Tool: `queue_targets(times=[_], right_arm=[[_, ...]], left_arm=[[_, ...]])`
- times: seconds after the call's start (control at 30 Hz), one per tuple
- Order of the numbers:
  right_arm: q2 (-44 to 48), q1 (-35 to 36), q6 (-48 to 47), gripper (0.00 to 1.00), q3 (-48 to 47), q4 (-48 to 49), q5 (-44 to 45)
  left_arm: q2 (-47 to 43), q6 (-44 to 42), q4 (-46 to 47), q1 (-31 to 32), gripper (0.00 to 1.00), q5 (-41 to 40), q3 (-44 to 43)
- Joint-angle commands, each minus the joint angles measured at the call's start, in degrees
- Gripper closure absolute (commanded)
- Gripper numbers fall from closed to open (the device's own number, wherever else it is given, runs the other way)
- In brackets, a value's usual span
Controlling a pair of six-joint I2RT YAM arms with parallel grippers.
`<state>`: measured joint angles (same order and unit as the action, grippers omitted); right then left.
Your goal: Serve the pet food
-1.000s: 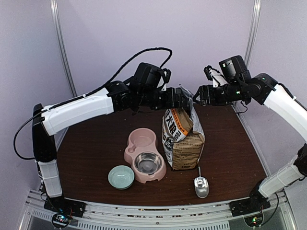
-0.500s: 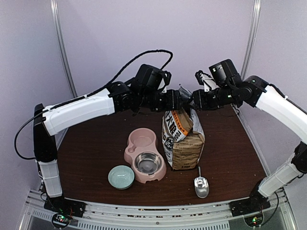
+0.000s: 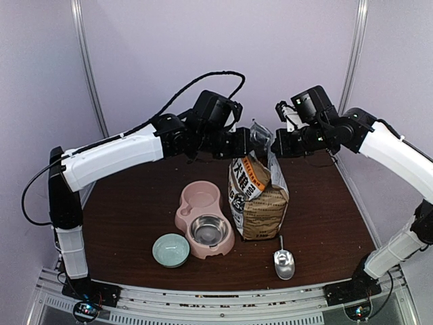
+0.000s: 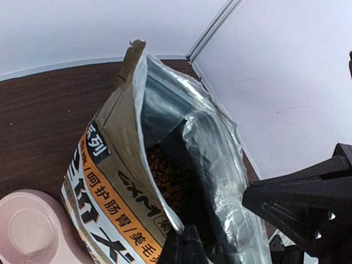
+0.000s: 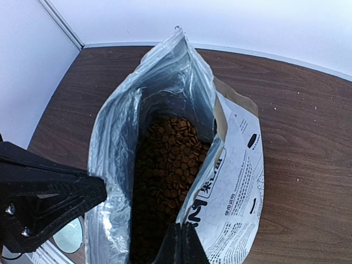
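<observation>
Near edge of tabletop (image 3: 128, 210): metal scoop (image 3: 283, 263) lies right of centre, bowl end toward the near side, handle pointing far. Left of it, a small pale-green bowl (image 3: 170, 249) sits just beside the near left corner of the pink double bowl (image 3: 203, 211); whether the two touch cannot be told. The double bowl's near well carries a steel insert (image 3: 208, 231); its far well is bare pink. Immediately right of the double bowl stands the bag (image 3: 257, 196), upright, brown and white with orange banding, mouth open at the top, foil lining visible inside. Pet food (image 5: 170, 159) is inside the bag, well below the rim; reddish-brown pellets show through the opening in both wrist views (image 4: 168, 176). None is visible in either bowl or in the scoop. Above the bag, both arms reach in from opposite sides. Left end effector (image 4: 184, 245) is pressed together on the left edge of the bag's mouth, pinching the paper and foil wall between its fingers. Right end effector (image 5: 180, 245) is likewise clamped on the right edge of the mouth. In the top view the two end effectors sit near each other at the bag's top, with the mouth held between them.
</observation>
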<state>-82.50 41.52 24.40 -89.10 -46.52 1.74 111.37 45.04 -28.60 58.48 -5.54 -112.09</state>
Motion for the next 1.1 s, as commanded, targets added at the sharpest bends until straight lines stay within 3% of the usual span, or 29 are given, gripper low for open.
queue_targets(times=[0.0,0.27,0.6,0.63,0.67,0.77,0.83,0.93,1.07], right_arm=[[1.2,0.1,-0.4,1.00,-2.4,-2.4,5.8],[3.8,1.0,-2.2,1.00,-6.8,-5.8,12.4],[5.4,1.3,-0.8,1.00,-2.1,-4.1,13.7],[5.7,1.3,-0.9,1.00,-1.9,-3.9,13.4],[5.9,1.3,-1.2,0.95,-2.0,-3.8,12.9],[7.8,1.2,-2.6,0.68,-2.0,-2.7,11.7],[9.9,1.2,-3.2,0.52,-0.8,-1.5,10.9],[13.7,1.2,-3.1,0.38,2.7,-0.3,10.1],[20.7,1.2,-1.5,0.28,12.7,1.7,8.6]], left_arm=[[-0.6,-2.2,-2.3,0.7,1.00,-3.8,-4.2],[-4.0,-4.1,-3.8,1.5,1.00,-6.2,-4.6],[-4.9,-3.9,-4.5,2.0,1.00,-7.8,-3.2],[-5.1,-4.0,-4.3,2.0,0.89,-8.0,-3.1],[-5.3,-4.3,-3.9,2.1,0.78,-8.3,-2.9],[-7.6,-6.2,-0.7,2.8,0.46,-10.1,0.2],[-10.5,-7.3,3.6,3.1,0.35,-10.8,4.4],[-16.0,-8.0,10.5,3.6,0.29,-12.1,13.4],[-24.1,-7.0,19.2,4.6,0.28,-15.4,27.1]])
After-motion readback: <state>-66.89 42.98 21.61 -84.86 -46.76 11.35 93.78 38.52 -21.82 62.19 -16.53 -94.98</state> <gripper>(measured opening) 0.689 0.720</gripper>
